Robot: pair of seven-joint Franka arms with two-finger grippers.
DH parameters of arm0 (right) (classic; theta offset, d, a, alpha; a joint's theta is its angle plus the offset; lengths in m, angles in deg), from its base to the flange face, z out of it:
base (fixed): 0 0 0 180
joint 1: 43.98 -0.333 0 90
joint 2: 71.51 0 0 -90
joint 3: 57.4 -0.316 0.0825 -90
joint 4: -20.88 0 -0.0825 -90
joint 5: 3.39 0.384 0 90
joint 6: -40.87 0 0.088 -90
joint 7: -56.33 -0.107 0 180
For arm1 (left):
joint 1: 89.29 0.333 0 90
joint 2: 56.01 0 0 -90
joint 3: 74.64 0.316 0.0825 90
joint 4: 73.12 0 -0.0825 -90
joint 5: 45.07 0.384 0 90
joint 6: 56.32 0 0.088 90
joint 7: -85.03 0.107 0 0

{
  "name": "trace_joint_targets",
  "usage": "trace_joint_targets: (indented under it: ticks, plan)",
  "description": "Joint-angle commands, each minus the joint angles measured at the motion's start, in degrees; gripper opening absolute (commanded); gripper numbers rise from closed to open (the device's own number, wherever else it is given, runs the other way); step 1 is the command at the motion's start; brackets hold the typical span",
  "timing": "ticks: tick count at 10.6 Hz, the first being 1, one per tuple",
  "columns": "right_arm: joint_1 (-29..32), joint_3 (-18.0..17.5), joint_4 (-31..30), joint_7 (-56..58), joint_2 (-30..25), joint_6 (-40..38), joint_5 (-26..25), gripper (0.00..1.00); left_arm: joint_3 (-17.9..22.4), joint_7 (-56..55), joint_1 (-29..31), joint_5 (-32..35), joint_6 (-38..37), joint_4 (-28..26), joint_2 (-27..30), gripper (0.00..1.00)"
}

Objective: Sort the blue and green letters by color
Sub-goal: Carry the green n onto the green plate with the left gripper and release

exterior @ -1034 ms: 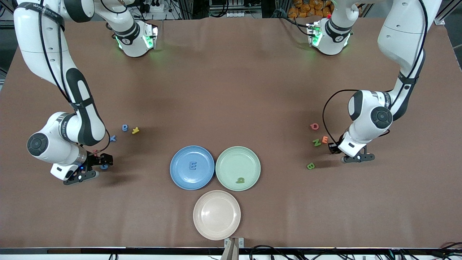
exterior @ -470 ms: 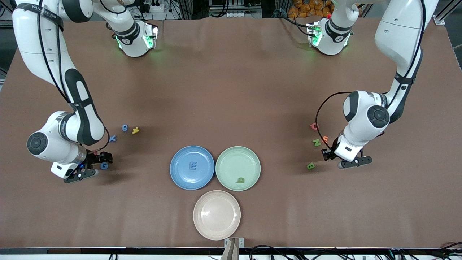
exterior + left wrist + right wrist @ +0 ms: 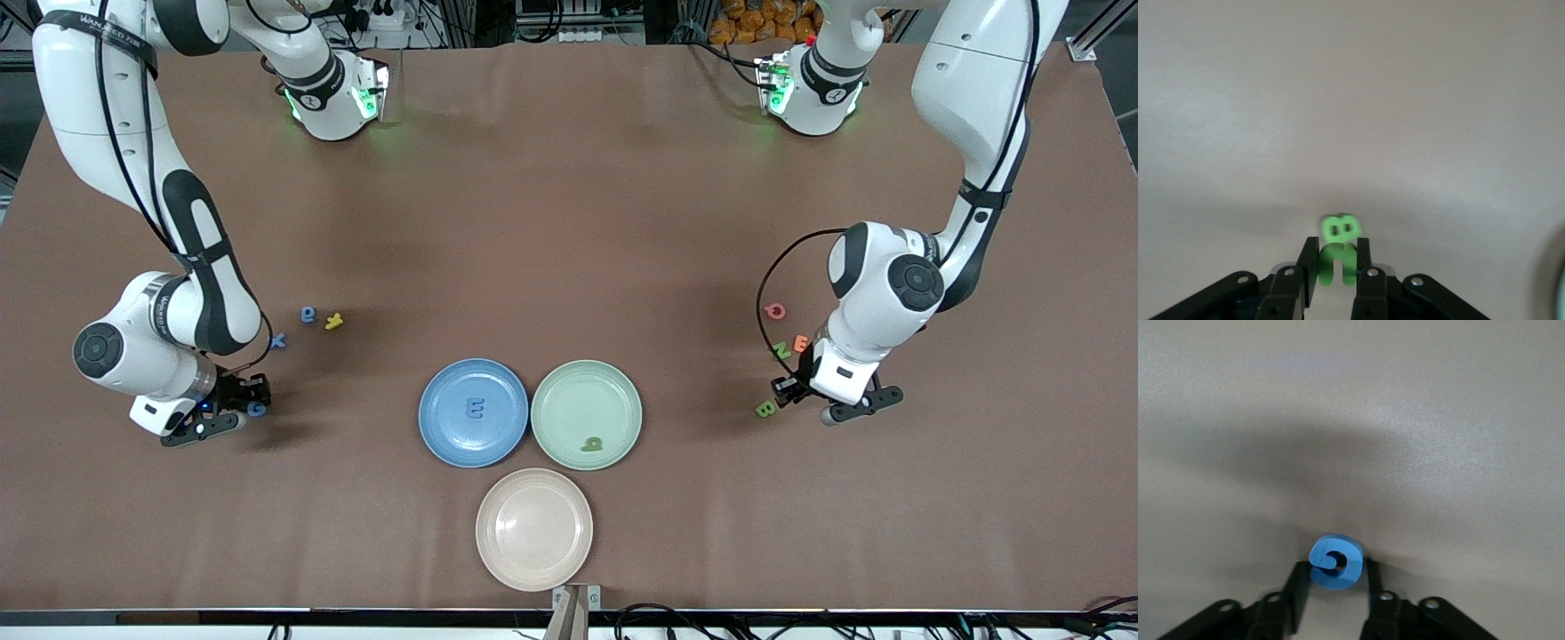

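My left gripper is shut on a green u and hangs low over the table beside the green B. A green N lies a little farther from the front camera. At the right arm's end, my right gripper is down at the table with its fingers against both sides of the blue G. Blue x and blue a lie farther from the camera than the G. The blue plate holds a blue E. The green plate holds a green p.
A pale pink plate sits nearest the front camera, in front of the two coloured plates. A yellow Y lies beside the blue a. An orange E and a pink Q lie by the green N.
My right gripper's fingers have come together on the blue G. My left gripper has carried the green u from beside the orange E to beside the green B.
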Motion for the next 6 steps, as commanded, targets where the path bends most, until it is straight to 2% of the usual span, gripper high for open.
trace_joint_targets:
  ticks: [1,6]
  plan:
    - [0.9,-1.1,-1.6,1.0,-1.3,0.5,1.3,0.03,-0.5,-8.3,-3.6,-1.3,-0.1,6.1,-3.6,0.0]
    - [0.3,-1.1,1.0,-1.3,-1.5,-2.3,1.4,0.02,-0.5,-18.0,-8.4,-1.2,0.0,10.8,-5.6,0.0]
